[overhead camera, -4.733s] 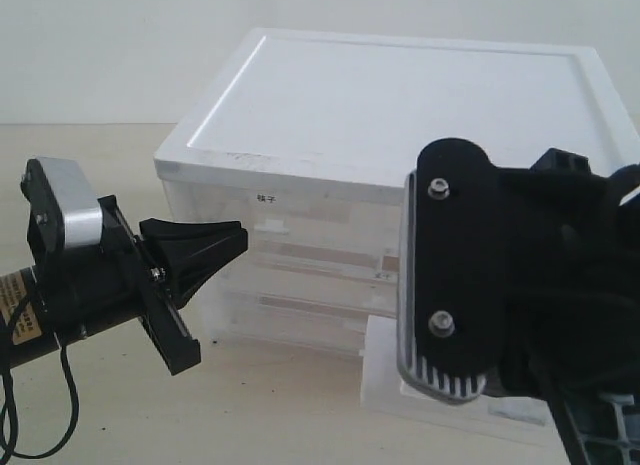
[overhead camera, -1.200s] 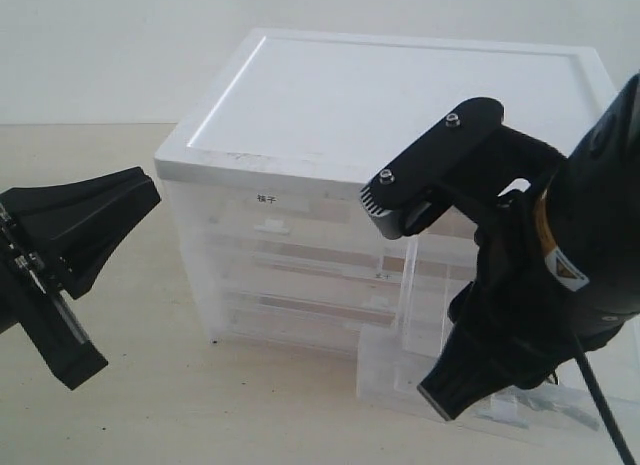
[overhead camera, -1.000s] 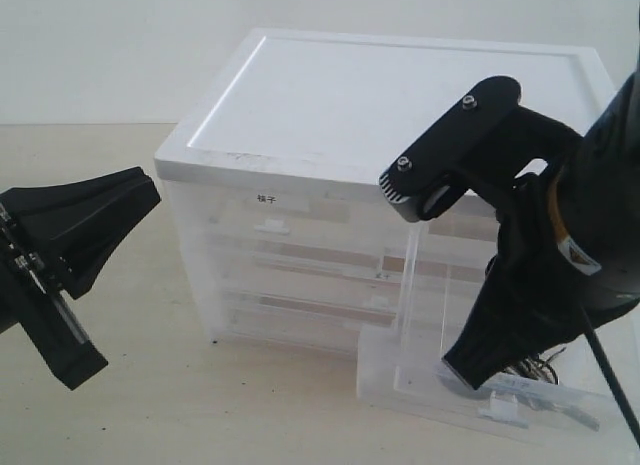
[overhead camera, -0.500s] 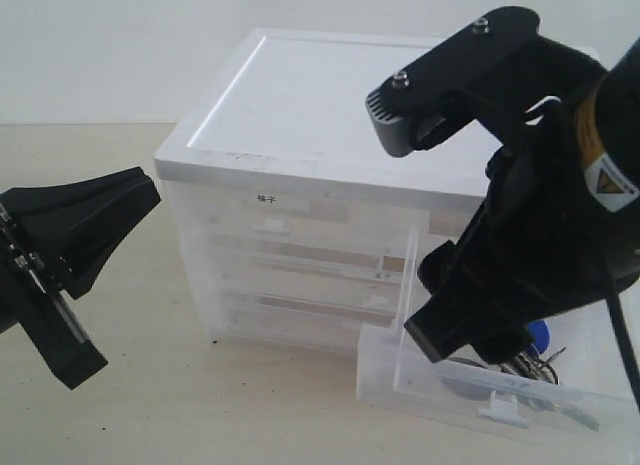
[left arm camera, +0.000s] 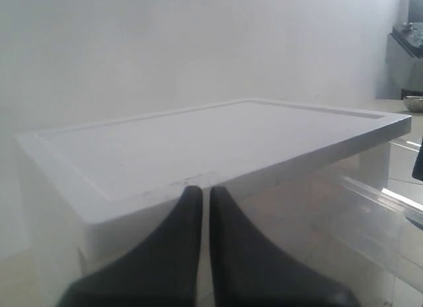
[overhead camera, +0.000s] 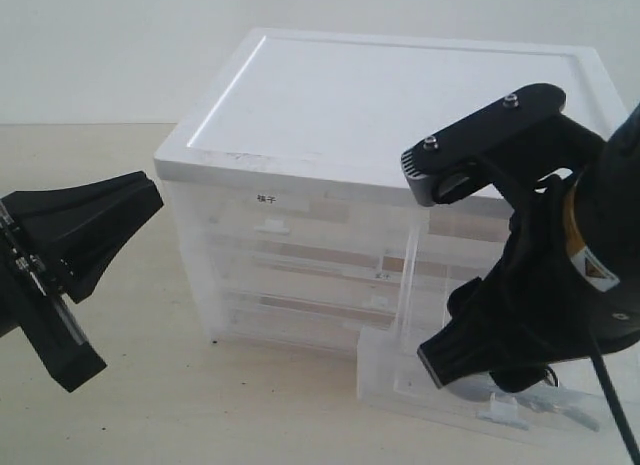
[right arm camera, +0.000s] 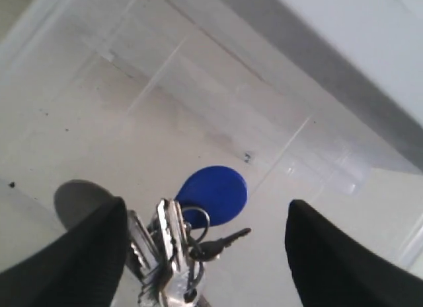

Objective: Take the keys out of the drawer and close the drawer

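Note:
The keys (right arm camera: 168, 251), a silver bunch on a ring with a round blue fob (right arm camera: 213, 193), lie on the floor of the pulled-out translucent drawer (overhead camera: 395, 385). My right gripper (right arm camera: 206, 213) is open and lowered into the drawer, its fingers on either side of the bunch. The silver keys rest close against one finger (right arm camera: 92, 244). In the exterior view the right gripper (overhead camera: 480, 370) and its arm hide the keys. The left gripper (overhead camera: 148, 197) hangs shut in the air to the left of the cabinet, holding nothing.
The drawer belongs to a white-topped plastic cabinet (overhead camera: 400, 95) with several translucent drawers. One half-width drawer carries a label with black characters (overhead camera: 265, 198). The open drawer's white tab handle (overhead camera: 503, 413) points toward the front. The cabinet stands on a beige table (overhead camera: 200, 395).
The right gripper, raised above the drawer half a second ago with the fob showing below it, has dropped back down into the drawer around the keys. The left arm has moved higher.

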Robot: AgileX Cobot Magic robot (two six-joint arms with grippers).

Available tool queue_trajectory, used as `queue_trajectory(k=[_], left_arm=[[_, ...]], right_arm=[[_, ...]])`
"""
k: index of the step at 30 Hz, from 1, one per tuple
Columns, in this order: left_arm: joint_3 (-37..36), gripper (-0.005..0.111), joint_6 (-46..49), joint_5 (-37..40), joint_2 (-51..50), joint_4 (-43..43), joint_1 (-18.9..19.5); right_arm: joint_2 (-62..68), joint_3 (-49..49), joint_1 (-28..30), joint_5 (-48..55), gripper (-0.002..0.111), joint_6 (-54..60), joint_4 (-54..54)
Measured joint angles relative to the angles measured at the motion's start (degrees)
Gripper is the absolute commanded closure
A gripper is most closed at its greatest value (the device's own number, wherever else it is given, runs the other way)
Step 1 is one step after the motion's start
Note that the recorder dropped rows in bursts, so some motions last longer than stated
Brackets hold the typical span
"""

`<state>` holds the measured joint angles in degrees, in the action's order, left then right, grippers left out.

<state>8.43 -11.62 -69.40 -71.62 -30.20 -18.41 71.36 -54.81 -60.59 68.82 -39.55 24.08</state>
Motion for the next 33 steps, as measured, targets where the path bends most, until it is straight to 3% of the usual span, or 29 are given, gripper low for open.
queue_trajectory(k=[14, 21, 30, 33], left_arm=[[0.0, 0.102, -0.7, 0.0, 0.0, -0.6, 0.0], [0.0, 0.102, -1.1, 0.0, 0.0, -0.7, 0.0], [0.0, 0.102, -1.1, 0.0, 0.0, -0.7, 0.0], [0.0, 0.102, -1.1, 0.0, 0.0, -0.7, 0.0]], right_arm=[[2.8, 1.0, 0.0, -3.3, 0.047, 2.8, -5.2], [4.0, 1.6, 0.0, -0.6, 0.079, 3.1, -2.1], [4.0, 1.9, 0.0, 0.6, 0.083, 3.6, 2.8], [3.6, 1.9, 0.0, -0.3, 0.098, 4.0, 4.4]])
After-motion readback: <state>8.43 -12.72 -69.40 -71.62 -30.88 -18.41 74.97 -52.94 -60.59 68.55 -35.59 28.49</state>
